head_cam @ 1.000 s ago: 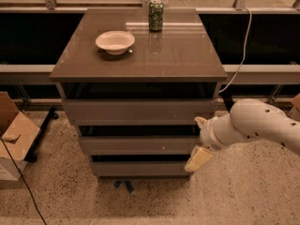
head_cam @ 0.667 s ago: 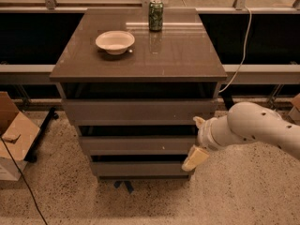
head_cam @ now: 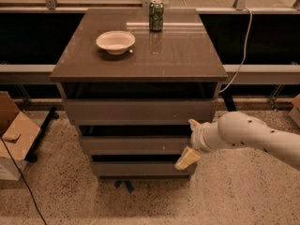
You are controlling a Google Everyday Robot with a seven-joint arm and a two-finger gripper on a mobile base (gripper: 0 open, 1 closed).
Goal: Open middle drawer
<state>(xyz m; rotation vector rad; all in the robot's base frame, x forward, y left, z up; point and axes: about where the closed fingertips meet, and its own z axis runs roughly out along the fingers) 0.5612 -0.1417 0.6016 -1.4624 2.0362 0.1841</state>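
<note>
at the right end of the middle drawer [head_cam: 133, 145], the claw [head_cam: 191, 141] sits spread wide, one of its fingers [head_cam: 187, 159] below the front's lower edge and the other up by the upper edge. it straddles the front and has nothing clamped that i can make out; whether the tips touch the panel is unclear. the white arm [head_cam: 253, 137] reaches in from the right. the drawer lies between the taller top drawer [head_cam: 138, 110] and the narrow lowest drawer [head_cam: 140, 168], and it looks barely drawn out, if at all.

with no handle, the pull probably depends on hooking the upper tip behind the front's top lip, in the dark gap under the top drawer. the draw should run straight out toward the camera, level and slow. holding so far to the right may skew the box on its runners, so steady force matters more than speed.

the brown tabletop [head_cam: 178, 55] is glossy and carries a pale bowl [head_cam: 115, 41] and a green can [head_cam: 156, 15], well apart. the floor [head_cam: 234, 191] is speckled; a cardboard box [head_cam: 14, 135] stands at left, and a cable [head_cam: 241, 55] hangs behind.
</note>
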